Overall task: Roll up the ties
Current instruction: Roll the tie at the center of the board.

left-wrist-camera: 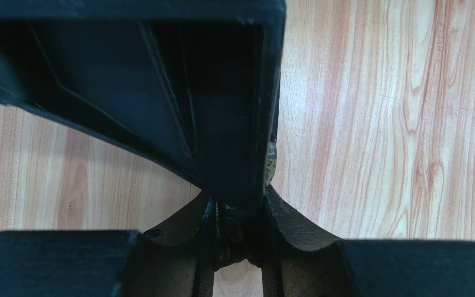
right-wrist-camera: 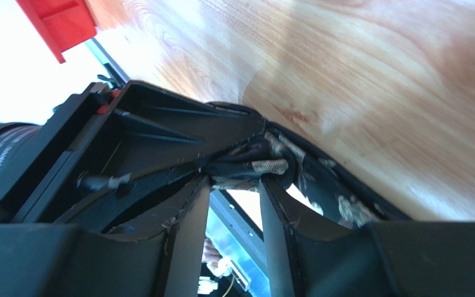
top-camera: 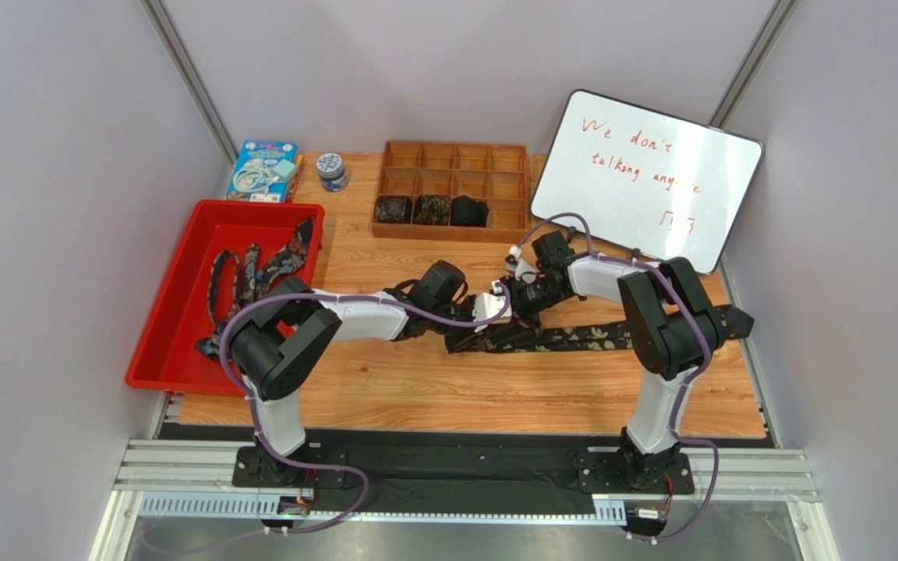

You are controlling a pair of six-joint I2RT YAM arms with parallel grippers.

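One tie (top-camera: 577, 339), dark with pale floral speckles, lies stretched across the middle of the wooden table (top-camera: 477, 397). Both grippers meet at its left end. My left gripper (top-camera: 491, 309) is shut on a fold of the tie, which shows between its fingertips in the left wrist view (left-wrist-camera: 241, 230). My right gripper (top-camera: 517, 285) comes in from the other side and its tips are closing on bunched tie fabric (right-wrist-camera: 271, 166). In the left wrist view the right gripper's black body (left-wrist-camera: 159, 93) fills the upper left. More loose ties (top-camera: 243, 278) lie in the red tray (top-camera: 159, 351).
A wooden divided box (top-camera: 456, 156) at the back holds three rolled tie coils (top-camera: 430, 210) in its front row. A whiteboard (top-camera: 647, 175) leans at the back right. A blue book (top-camera: 263, 171) and a small jar (top-camera: 331, 172) stand at the back left.
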